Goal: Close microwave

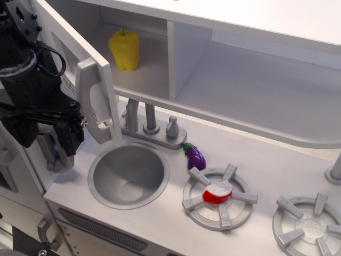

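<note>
Pushing from behind the microwave door (80, 58) is my plan: I am keeping my gripper (64, 140) against its outer face, below the silver handle (96, 101), pressing steadily so nothing slips. Whether my jaws are parted or closed, I cannot tell. The door is standing wide open, above the sink (128, 175), its long axis vertical, edge pointing outward from the cabinet holding the yellow pepper (124, 49).

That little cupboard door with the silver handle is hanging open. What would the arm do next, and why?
Probably push the door toward the microwave opening. It stands swung wide, the yellow pepper exposed inside, and the tool sits just behind the door's outer face, near its handle, well placed to press it shut.
</note>
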Controlling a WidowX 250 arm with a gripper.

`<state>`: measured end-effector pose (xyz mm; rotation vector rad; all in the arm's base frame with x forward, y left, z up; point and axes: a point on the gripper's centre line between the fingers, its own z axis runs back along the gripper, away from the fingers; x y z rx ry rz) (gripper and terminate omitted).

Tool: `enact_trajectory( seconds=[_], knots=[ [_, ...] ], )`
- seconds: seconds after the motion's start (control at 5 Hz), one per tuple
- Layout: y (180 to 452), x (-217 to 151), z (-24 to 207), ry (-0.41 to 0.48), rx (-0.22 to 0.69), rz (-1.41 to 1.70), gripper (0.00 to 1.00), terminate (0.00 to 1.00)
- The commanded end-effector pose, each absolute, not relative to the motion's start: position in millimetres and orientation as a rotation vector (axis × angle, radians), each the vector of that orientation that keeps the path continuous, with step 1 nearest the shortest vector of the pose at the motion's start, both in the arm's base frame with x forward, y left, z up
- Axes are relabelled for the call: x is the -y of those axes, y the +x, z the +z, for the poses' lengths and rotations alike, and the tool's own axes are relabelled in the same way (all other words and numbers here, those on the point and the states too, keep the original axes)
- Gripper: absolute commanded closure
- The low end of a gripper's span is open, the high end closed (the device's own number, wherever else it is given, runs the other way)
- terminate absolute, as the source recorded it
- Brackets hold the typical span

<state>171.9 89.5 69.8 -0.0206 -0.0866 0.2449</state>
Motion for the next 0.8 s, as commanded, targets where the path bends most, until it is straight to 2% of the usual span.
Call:
enact_trajectory(
  seconds=[0.0,0.4,0.6],
  knots=[
    [171.9,-89.5,69.8,-0.021,0.087,0.245,0.00,0.00],
    [209.4,-73.6,95.1,-0.093,0.179,0.177,0.00,0.00],
    [225.2,-64.5,105.8,-0.114,0.192,0.204,0.00,0.00]
  ],
)
